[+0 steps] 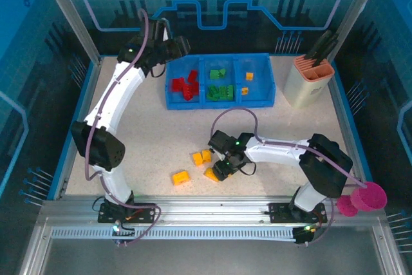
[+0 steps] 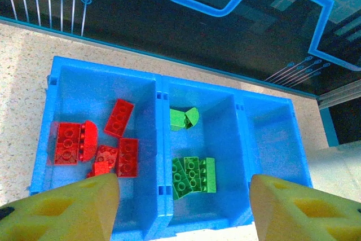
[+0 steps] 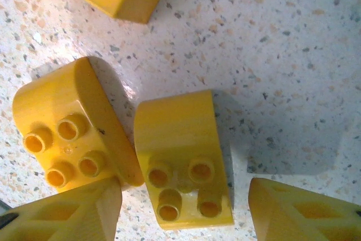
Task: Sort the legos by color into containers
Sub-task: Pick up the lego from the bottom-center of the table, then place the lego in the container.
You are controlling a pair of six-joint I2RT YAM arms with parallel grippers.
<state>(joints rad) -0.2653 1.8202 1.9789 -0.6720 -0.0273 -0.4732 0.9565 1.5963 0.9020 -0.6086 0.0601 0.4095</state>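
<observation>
1. Toward the middle of the surface's near edge, the right gripper point(image 3: 183, 189) hangs low, jaws part-open. It straddles one yellow brick point(image 3: 183, 156) with a gap on either side, so it grips nothing.
2. I'd guess it sits that way so one squeeze takes the brick by its flat sides. A second yellow brick point(image 3: 70, 131) lies just beside one finger and might get nudged.
3. The straddled brick is glossy yellow-orange, with a smooth curved back and four studs toward the gripper.
4. A few more loose yellow legos point(image 1: 181, 177) lie nearby on the surface.
5. Near the far edge, the left gripper point(image 2: 183, 183) hovers by the left end of the blue tray point(image 1: 219, 104), jaws wide and empty. It is still moving slowly, clear of the other arm.
6. The tray holds red legos point(image 1: 185, 86) in its left compartment, green legos point(image 1: 221, 90) in the middle one and two yellow pieces point(image 1: 248, 76) in the right.
</observation>
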